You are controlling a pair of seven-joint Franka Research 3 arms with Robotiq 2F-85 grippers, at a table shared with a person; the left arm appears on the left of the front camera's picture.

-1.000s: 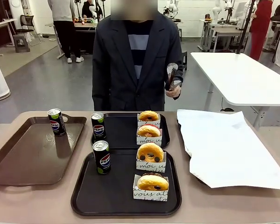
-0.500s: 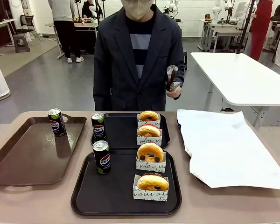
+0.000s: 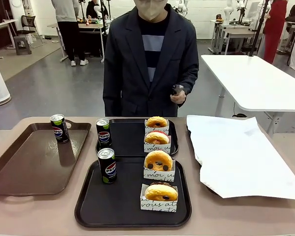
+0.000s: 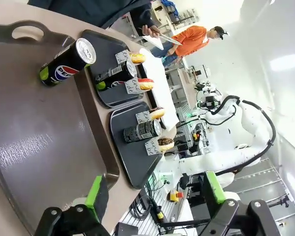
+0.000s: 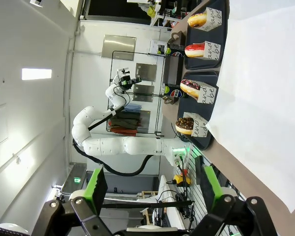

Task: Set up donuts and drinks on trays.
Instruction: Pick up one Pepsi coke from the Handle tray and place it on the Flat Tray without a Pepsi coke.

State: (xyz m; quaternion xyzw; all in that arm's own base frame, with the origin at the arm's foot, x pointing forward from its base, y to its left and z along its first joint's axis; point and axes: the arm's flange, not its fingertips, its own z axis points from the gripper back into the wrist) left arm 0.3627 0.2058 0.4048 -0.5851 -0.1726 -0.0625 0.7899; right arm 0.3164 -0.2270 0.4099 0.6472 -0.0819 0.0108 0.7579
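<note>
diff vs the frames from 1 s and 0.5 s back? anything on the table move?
Apart from the left gripper, only the person moved: the hand holding metal tongs dropped and the torso shifted slightly toward the robot's right. Nothing was picked up or released. The two black trays, their four donuts and two Pepsi cans, the third can on the brown tray, and the white paper sheet stayed put.

Bright overhead light, sharp front, wrist views warped.
</note>
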